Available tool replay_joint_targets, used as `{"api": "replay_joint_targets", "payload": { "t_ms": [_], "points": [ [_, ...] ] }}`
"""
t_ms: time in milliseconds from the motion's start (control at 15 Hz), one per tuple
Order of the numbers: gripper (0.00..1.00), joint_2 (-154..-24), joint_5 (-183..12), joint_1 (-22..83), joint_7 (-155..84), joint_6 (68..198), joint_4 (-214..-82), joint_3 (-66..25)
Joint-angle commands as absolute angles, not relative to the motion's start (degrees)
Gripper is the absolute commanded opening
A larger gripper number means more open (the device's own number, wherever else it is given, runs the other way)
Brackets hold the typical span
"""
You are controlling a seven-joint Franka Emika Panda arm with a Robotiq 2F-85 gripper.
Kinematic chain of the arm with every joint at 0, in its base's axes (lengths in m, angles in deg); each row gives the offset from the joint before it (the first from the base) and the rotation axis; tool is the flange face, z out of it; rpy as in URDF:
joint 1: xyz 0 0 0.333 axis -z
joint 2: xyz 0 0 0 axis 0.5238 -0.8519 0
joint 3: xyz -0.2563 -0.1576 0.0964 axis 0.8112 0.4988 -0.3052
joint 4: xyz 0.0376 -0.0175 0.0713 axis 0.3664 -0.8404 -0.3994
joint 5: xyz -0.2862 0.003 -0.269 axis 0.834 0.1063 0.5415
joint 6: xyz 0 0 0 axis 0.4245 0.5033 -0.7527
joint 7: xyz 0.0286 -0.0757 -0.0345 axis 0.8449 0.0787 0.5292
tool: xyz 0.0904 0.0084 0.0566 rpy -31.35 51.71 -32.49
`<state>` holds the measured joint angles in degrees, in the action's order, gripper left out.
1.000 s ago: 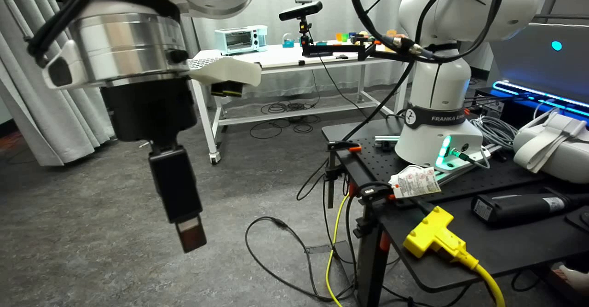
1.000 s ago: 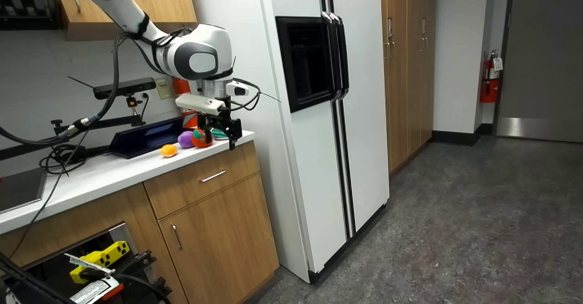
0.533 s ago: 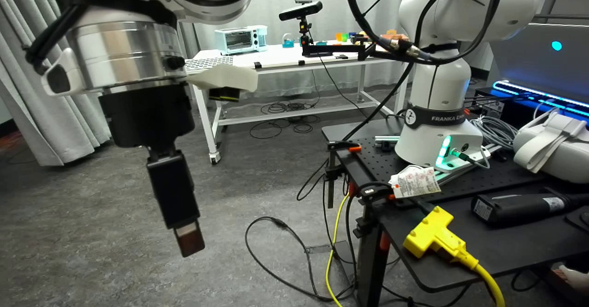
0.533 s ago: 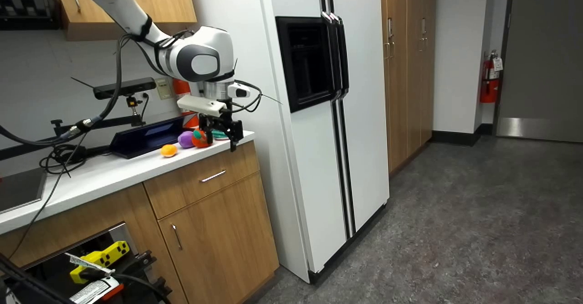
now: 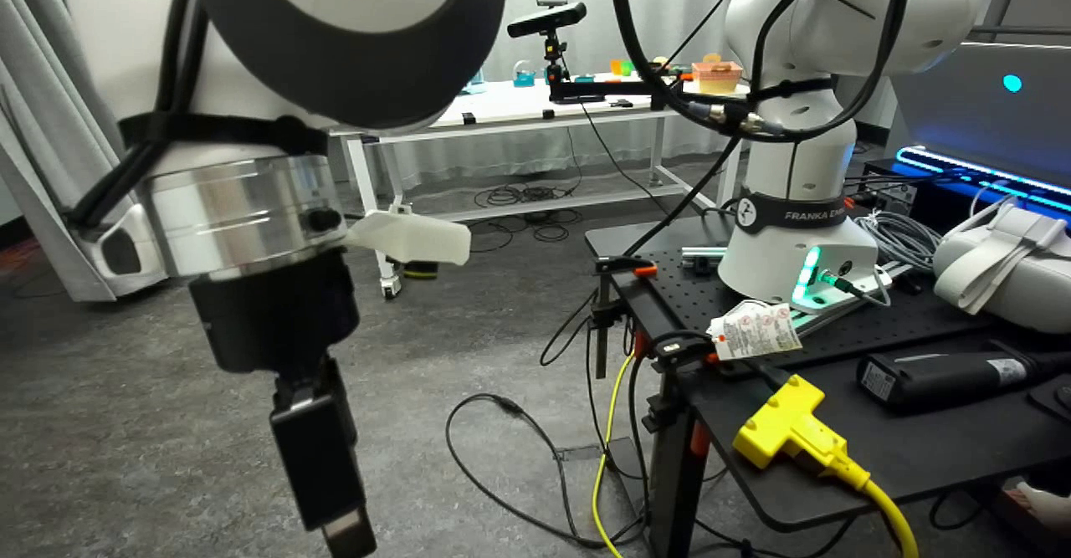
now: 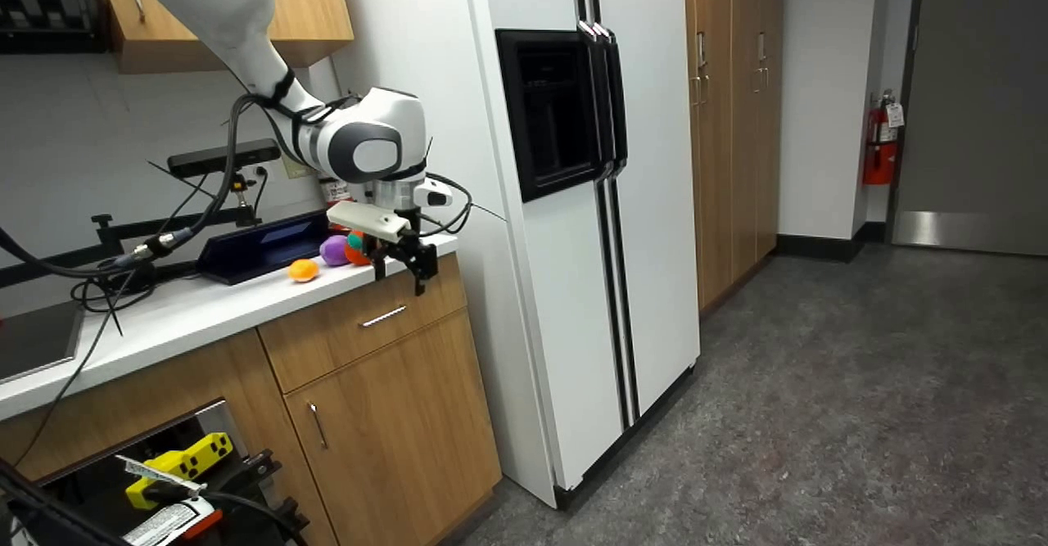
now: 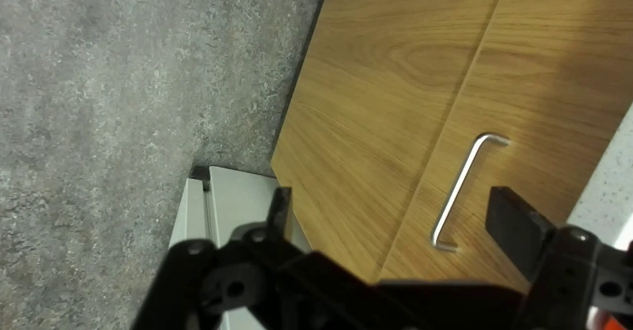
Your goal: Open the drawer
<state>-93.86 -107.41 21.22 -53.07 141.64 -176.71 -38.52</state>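
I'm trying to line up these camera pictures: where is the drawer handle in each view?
In an exterior view: the silver drawer handle is left of and below centre, just below the gripper in that picture.
In an exterior view showing the robot's base: the handle is not in it.
Wrist view: the handle slants right of centre on the drawer front.
Shared landmark: the gripper, visible in all three.

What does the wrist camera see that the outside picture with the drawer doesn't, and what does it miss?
Only the wrist view: speckles on the white counter, and the silver handle framed by the open gripper.
Only that exterior view: the grey door, the fire extinguisher beside it, the yellow plug block.
Both: the drawer, the white fridge, the floor.
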Motion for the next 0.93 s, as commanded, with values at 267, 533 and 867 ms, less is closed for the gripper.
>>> {"api": "replay_joint_targets", "payload": {
  "t_ms": [267,533,867],
  "points": [
    [1.0,-99.0,-108.0,22.1,-52.3,141.7,-171.8,-41.5],
    [1.0,-101.5,-108.7,23.1,-54.2,142.6,-170.9,-42.0],
    [1.0,-108.6,-111.0,25.0,-56.2,142.4,-167.4,-44.2]
  ]
}}
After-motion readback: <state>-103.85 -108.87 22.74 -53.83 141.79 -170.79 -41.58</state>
